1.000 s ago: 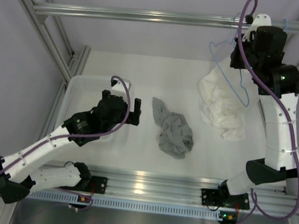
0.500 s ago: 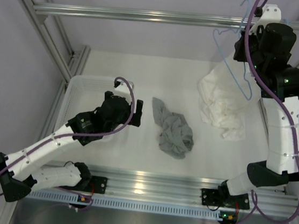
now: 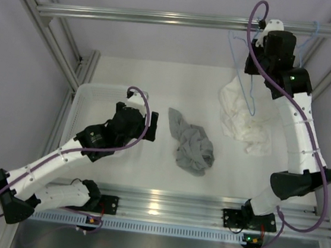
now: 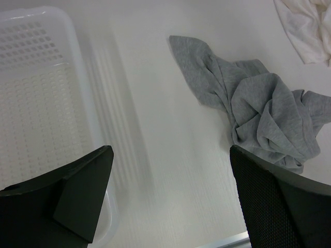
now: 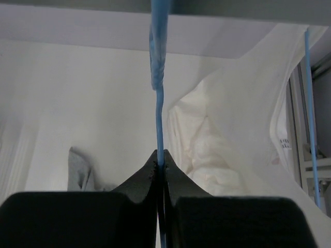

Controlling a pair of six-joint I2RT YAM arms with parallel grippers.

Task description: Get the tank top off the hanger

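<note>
Up by the metal rail (image 3: 165,17), our right hand (image 5: 161,165) is pinched tight on the thin blue wire of the hanger (image 5: 160,124). The wire runs straight up from between the two black fingers. We see no grey cloth on it.

Down low, our left hand (image 4: 170,155) is wide apart and holds nothing. It hangs over the table (image 3: 158,81), between the white basket (image 3: 98,86) and the tank top (image 3: 193,145).

The tank top lies in a crumpled heap in the middle of the table. It is well apart from the hanger and touches neither hand. A white cloth (image 3: 244,115) sits to its right, under the raised arm.

So we think the big part of the job is done: the tank top is off the hanger. What is left looks small, maybe only to put the bare hanger somewhere and let go.

Now we count. We have two hands, one grey tank top, one white cloth and one basket. We count two blue hangers: the one in our right hand, and a second hanger (image 5: 309,103) at the right edge of the right wrist view, with white cloth on it.
</note>
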